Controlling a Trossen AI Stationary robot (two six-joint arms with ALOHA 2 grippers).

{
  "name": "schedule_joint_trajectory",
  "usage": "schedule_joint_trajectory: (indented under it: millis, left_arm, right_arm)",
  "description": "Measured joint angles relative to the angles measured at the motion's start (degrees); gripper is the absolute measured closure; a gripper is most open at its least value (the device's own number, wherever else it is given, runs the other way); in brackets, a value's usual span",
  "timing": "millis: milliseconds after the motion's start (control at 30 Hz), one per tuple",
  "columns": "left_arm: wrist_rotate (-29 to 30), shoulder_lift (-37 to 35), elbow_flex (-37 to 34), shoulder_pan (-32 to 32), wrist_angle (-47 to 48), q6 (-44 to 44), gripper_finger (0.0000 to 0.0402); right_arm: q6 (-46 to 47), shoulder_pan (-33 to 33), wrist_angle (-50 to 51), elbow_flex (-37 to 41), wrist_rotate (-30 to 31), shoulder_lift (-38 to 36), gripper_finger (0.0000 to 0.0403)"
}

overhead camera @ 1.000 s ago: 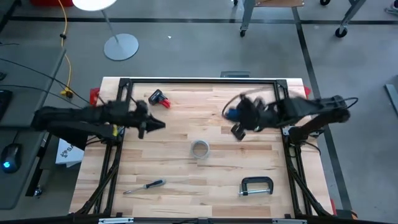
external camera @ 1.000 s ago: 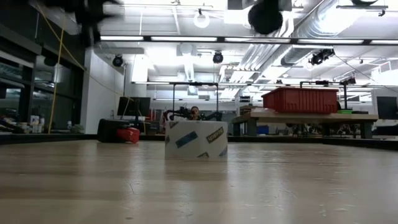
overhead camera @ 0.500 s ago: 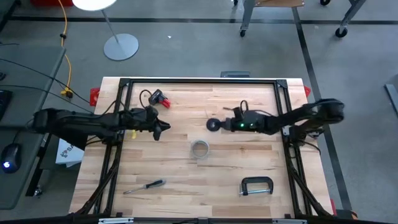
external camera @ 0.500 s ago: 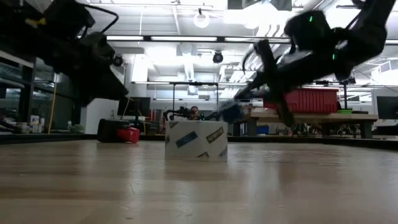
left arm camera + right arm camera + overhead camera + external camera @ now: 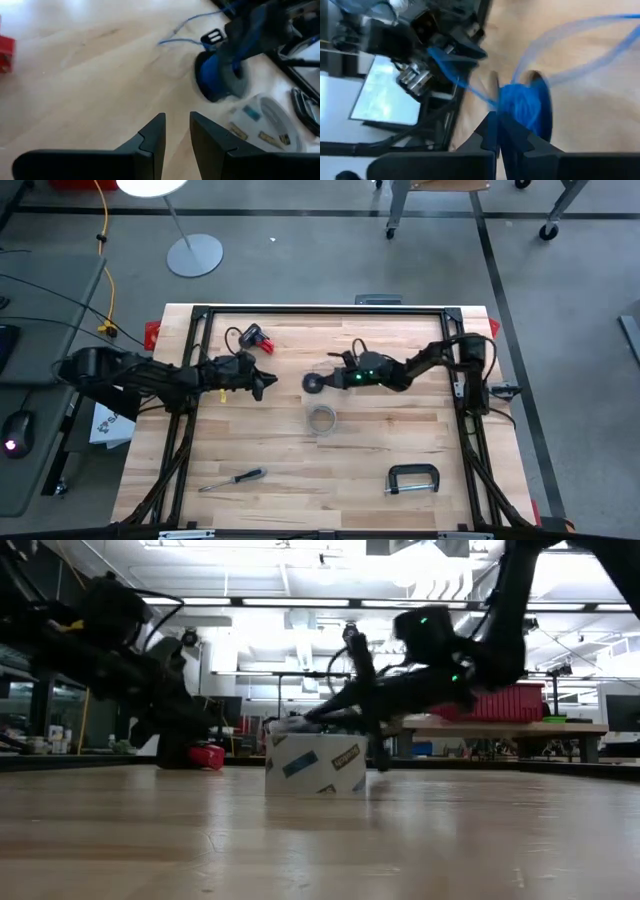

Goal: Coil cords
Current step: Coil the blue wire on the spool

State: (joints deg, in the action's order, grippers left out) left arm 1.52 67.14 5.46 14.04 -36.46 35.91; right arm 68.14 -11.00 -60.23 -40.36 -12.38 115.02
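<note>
Wooden planks are forming the desk (image 5: 300,510), which is carrying a tape roll (image 5: 321,419) near its middle, a screwdriver (image 5: 232,478) and a clamp (image 5: 412,479) toward its near edge, and a red-and-black tool (image 5: 256,338) near its far edge. Over the middle, nearer the far edge, the right gripper (image 5: 318,381) is pinching its fingers fully together on a blue cord (image 5: 522,107), most of which is already sitting as a wound bundle while loose strands are trailing off toward the left gripper (image 5: 262,385). The left gripper's fingers (image 5: 152,136) are standing slightly parted, holding nothing visible. Judging from this, the blue coil is nearly finished; no pale grey cord is showing, so its state cannot be told.
</note>
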Motion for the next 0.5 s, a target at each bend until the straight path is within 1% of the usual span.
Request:
schedule_joint_trajectory:
  millis: [133,200,333,400,500]
  left_arm:
    - [-2.3,3.3,0.9,0.1,-1.8,-0.2,0.0319]
    - [-2.8,4.6,0.9,0.1,-3.6,-0.2,0.0319]
    - [-2.8,6.4,1.8,0.1,-4.4,0.3,0.0319]
    - [-3.1,6.8,2.2,0.1,-4.4,1.2,0.0319]
    - [-4.1,6.7,2.6,0.1,-4.2,1.5,0.0319]
  right_arm:
    - [0.1,-0.9,1.5,-2.1,-1.5,1.7,0.0402]
    - [-0.5,-1.4,3.3,-2.4,-1.5,1.3,0.0402]
    - [2.5,-1.5,8.3,-2.5,-1.3,0.0,0.04]
    - [2.1,-1.5,11.7,-2.6,-1.6,-1.0,0.0387]
    - [0.4,-1.0,16.4,-2.6,-1.2,-3.1,0.0349]
